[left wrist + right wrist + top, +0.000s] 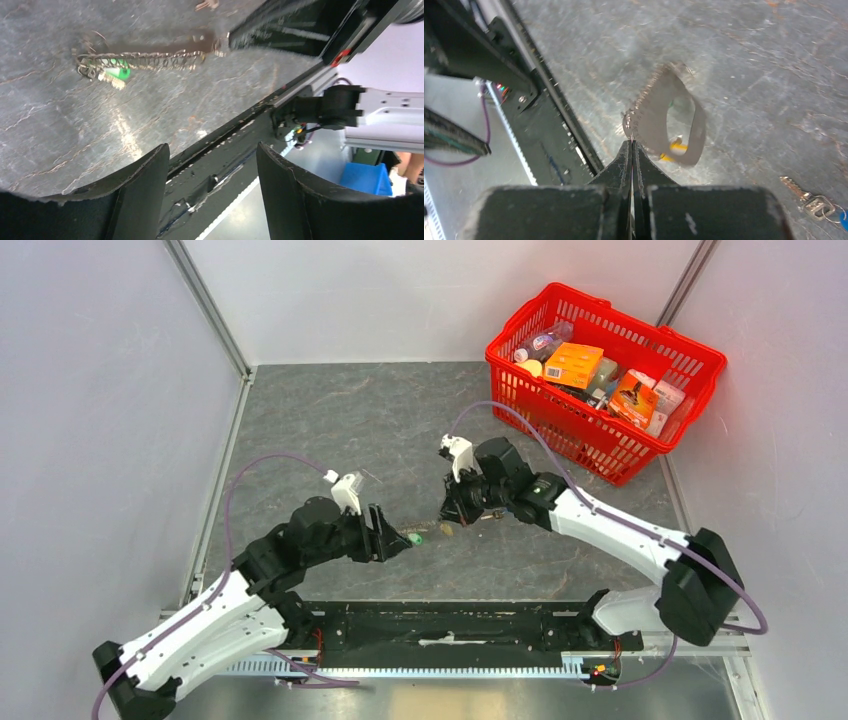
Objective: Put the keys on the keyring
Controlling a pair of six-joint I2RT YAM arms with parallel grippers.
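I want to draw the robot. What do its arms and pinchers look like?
The left arm and right arm have white shells with black joints. A thin purple cable loops along each. Each ends in two chunky black fingers, with a small white block on the wrist.

No legible text, labels or numbers.

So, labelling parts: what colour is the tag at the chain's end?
Green tag; clearest in left wrist view.
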